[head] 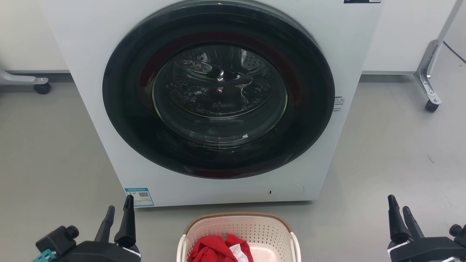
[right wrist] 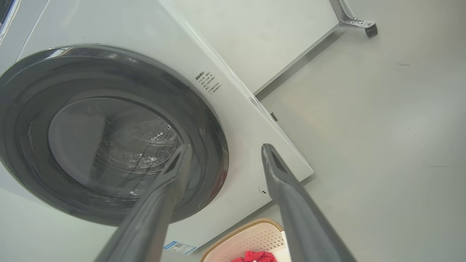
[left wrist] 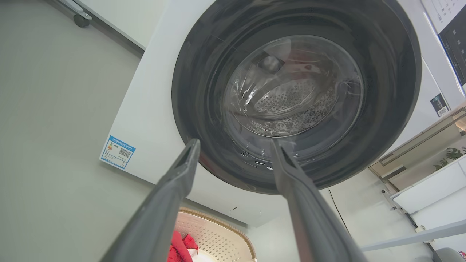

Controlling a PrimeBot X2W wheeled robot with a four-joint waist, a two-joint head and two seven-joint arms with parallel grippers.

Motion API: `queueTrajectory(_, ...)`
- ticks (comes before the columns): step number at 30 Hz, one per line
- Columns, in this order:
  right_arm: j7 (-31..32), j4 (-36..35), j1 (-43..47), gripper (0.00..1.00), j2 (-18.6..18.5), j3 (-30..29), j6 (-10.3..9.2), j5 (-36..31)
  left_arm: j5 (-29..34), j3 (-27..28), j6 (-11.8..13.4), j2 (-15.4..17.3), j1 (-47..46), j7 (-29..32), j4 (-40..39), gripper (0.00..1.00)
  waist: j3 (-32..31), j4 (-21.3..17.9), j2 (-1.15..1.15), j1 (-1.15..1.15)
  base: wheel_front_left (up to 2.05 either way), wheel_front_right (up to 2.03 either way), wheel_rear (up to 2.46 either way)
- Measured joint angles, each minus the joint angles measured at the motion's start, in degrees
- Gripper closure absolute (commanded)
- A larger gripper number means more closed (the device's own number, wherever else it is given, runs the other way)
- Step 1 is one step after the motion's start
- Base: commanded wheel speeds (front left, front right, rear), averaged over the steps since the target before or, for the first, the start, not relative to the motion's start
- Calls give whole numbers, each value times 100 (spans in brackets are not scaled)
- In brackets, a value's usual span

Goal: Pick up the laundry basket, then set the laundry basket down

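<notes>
Cream basket (head: 236,229) sits between left gripper (head: 119,202) and right gripper (head: 398,202), both parted and empty, seemingly poised for its handles.

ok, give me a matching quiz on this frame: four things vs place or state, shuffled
Things:
1. basket
2. red cloth
3. door
4. sticker

Place or state:
A. shut, round dark glass
B. on the floor, in front of the washer
C. lower left corner of the washer front
D. inside the basket

Pairs: 1-B, 2-D, 3-A, 4-C
</notes>
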Motion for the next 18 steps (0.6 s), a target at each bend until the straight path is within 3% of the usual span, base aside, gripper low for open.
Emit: queueTrajectory(18, -335, 214, -103, 0, -261, 609, -361, -1768, 1894, -422, 300, 186, -10, -328, -25, 0, -22, 0, 0, 0, 0, 0, 0)
